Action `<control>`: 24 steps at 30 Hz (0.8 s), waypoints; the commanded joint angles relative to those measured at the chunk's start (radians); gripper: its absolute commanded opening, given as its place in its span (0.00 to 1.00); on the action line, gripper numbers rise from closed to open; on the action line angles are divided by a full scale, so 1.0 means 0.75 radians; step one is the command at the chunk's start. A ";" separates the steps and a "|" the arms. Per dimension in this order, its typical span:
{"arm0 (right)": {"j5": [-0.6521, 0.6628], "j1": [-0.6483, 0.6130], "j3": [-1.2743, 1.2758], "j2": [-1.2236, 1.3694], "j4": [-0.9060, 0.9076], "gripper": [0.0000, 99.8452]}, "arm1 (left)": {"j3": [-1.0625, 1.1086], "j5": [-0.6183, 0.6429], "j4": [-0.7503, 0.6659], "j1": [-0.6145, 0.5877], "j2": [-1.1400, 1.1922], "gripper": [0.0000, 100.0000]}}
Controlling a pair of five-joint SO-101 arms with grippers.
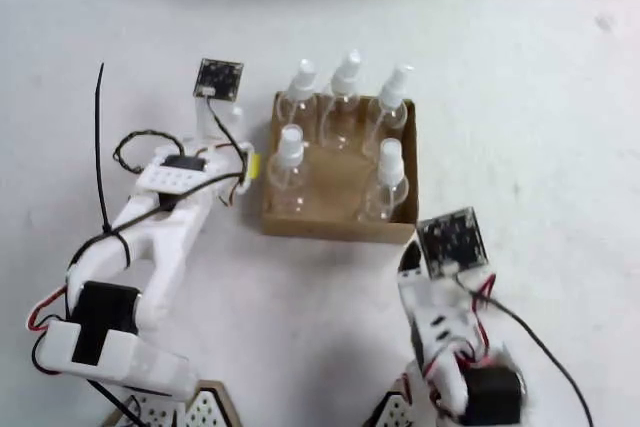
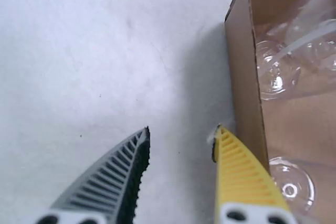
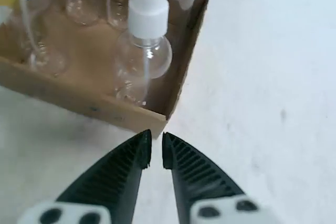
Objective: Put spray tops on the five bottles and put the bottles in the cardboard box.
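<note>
From above, the cardboard box [image 1: 340,229] holds all five spray-topped bottles [image 1: 345,97] upright. Left wrist: the left gripper [image 2: 181,129] gapes empty, yellow finger [image 2: 239,177] just beside the box wall. Right wrist: the right gripper [image 3: 156,139], nearly closed and empty, faces a box corner.

Five capped bottles [image 1: 344,97] stand inside cardboard box [image 1: 330,226]

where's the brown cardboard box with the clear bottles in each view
High view: brown cardboard box at the picture's middle.
Left wrist view: the box close beside the yellow finger, one side wall facing the camera.
Right wrist view: the box just ahead of the black fingers, corner nearest.
Shared landmark: the clear plastic bottles standing inside it.
</note>
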 commanded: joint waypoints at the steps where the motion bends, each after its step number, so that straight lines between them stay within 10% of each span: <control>1: -0.006 0.126 0.344 0.007 -0.361 0.02 | -0.076 -0.014 -0.027 0.011 -0.005 0.19; 24: -0.002 0.175 0.544 0.015 -0.097 0.02 | -0.076 -0.014 -0.025 0.011 -0.005 0.19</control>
